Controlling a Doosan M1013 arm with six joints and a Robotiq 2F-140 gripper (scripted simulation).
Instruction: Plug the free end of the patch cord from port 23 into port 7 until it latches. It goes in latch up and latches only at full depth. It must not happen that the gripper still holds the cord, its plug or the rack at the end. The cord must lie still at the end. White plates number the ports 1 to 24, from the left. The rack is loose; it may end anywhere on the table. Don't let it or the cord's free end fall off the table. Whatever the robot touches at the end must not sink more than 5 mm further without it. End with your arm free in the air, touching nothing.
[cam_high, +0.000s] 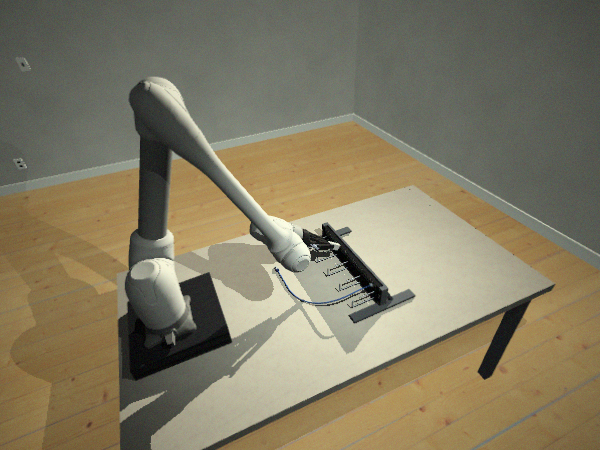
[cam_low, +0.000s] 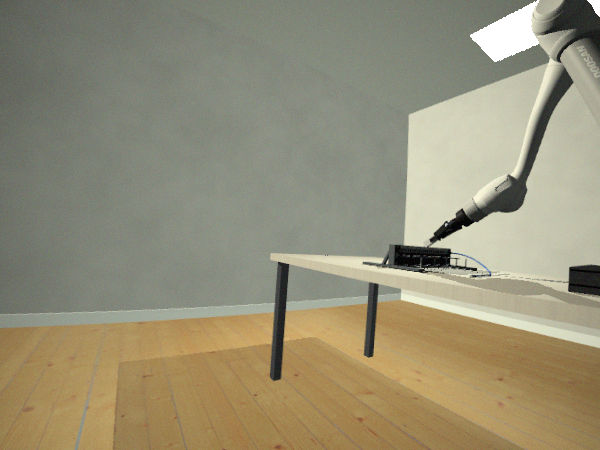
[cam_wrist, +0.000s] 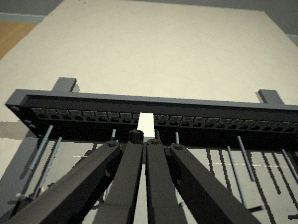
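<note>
The rack (cam_high: 360, 265) (cam_low: 395, 255) (cam_wrist: 90, 106) stands on the table with its row of ports facing the arm. The blue patch cord (cam_high: 315, 303) (cam_low: 477, 261) runs from the rack's right end in a curve over the table. Its free end (cam_high: 276, 270) lies on the table, well back from the rack, near the arm's wrist. My gripper (cam_high: 335, 246) (cam_low: 427, 243) (cam_wrist: 146, 123) is shut and empty, its pale fingertips together at the rack's upper front edge, left of the middle. They hide a port or two. Contact with the rack cannot be told. The port numbers are not legible.
Thin cable-support rods (cam_wrist: 245, 160) (cam_high: 347, 285) stick out from the rack's front below the ports. The rack's feet (cam_high: 382, 305) (cam_wrist: 65, 85) reach across the table. The arm's black base block (cam_high: 210, 310) (cam_low: 585, 279) stands at the table's other end.
</note>
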